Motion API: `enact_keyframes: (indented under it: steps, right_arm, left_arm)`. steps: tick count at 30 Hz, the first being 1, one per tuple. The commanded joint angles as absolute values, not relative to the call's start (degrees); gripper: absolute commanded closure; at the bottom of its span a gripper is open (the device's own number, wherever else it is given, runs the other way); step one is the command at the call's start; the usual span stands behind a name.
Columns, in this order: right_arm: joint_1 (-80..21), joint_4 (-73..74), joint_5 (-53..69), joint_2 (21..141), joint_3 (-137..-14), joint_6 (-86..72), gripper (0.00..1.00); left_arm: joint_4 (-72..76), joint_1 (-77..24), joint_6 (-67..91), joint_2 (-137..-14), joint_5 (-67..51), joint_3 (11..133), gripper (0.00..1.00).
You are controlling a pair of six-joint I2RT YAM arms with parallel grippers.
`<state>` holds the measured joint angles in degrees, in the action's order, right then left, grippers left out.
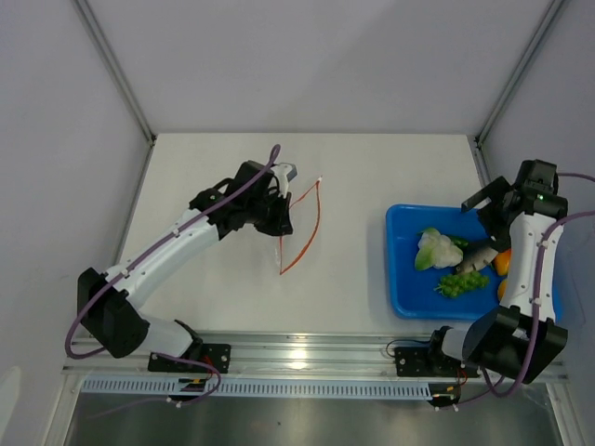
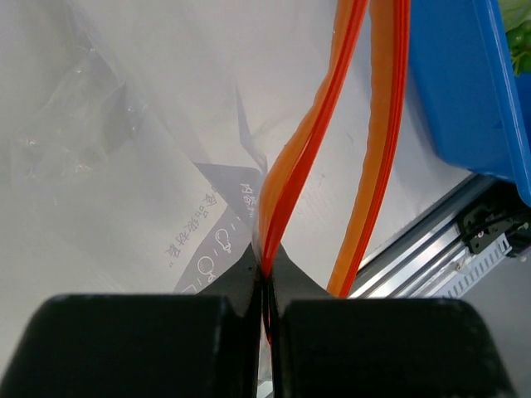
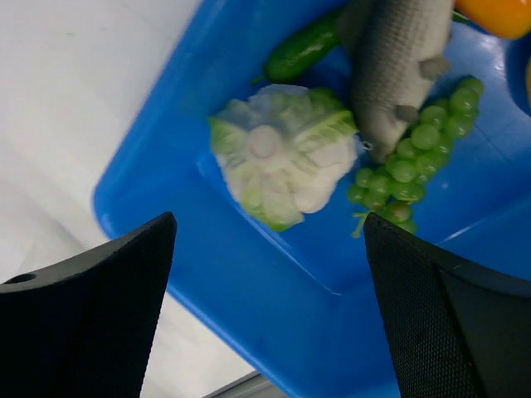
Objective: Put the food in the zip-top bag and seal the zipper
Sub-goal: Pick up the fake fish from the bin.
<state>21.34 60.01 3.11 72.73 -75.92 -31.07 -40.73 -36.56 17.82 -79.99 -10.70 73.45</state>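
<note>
left claw (image 2: 267, 282): clamped tight on one strip of the zipper (image 2: 311, 149), with the clear film pinched in alongside it.
zip-top bag (image 1: 296, 216): held up above the white table (image 1: 372, 167), left of centre, right at the left claw (image 1: 279, 212); its mouth gapes, and the second zipper strip bows away free toward the tray.
right claw (image 3: 267, 224): jaws spread wide, holding nothing, hanging over the blue tray (image 3: 249, 307).
lettuce (image 3: 278, 157): in the tray, in line with the gap between the right claw's fingers and beyond their tips, touching neither.
grapes (image 3: 406, 157): just beside the lettuce, nearer the right finger.
grey toy (image 3: 394, 58): lying partly over the grapes.
cucumber (image 3: 303, 50): behind the lettuce.
orange fruit (image 3: 498, 12): at the far corner.
food versus bag: all in the tray, well apart from the bag.
</note>
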Motion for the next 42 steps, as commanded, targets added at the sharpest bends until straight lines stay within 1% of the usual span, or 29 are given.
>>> enact_keyframes:
  steps: [1,5,9,11,15,18,22,25,28,42]
  right_arm:
    - [23.6,57.8,1.5,74.7,-72.7,-28.0,0.06]
    - [27.6,55.2,-2.4,77.8,-67.5,-23.4,0.06]
    - [33.9,51.1,-1.2,78.8,-63.4,-21.9,0.10]
    - [35.9,47.1,-1.1,78.7,-62.6,-20.0,0.12]
    - [38.2,45.3,-1.3,82.0,-63.6,-17.8,0.14]
    - [38.6,43.4,-0.1,84.2,-63.9,-16.0,0.18]
    - [38.4,40.8,4.8,85.7,-63.0,-16.4,0.24]
    - [37.6,37.2,8.7,85.0,-59.9,-18.3,0.26]
    - [36.0,35.2,9.7,85.8,-58.4,-18.6,0.26]
    - [35.9,29.9,9.8,90.6,-53.7,-18.3,0.25]
  left_arm:
    - [-37.1,-35.8,13.8,-74.5,-14.2,71.5,0.99]
    - [-35.1,-34.7,13.7,-71.7,-15.8,68.6,0.99]
    - [-33.9,-33.8,13.6,-71.2,-17.5,66.2,0.99]
    - [-33.8,-32.8,13.5,-71.0,-18.6,65.3,0.99]
    - [-33.8,-31.0,13.6,-70.0,-20.4,63.7,0.99]
    - [-33.5,-29.8,13.9,-69.5,-20.9,62.6,0.99]
    - [-33.4,-28.5,14.1,-70.5,-22.1,62.6,0.99]
    - [-33.7,-27.9,14.1,-71.1,-22.6,62.9,0.99]
    - [-33.2,-27.3,14.5,-71.8,-23.6,62.9,0.99]
    - [-34.4,-26.7,14.9,-72.2,-25.8,63.5,0.99]
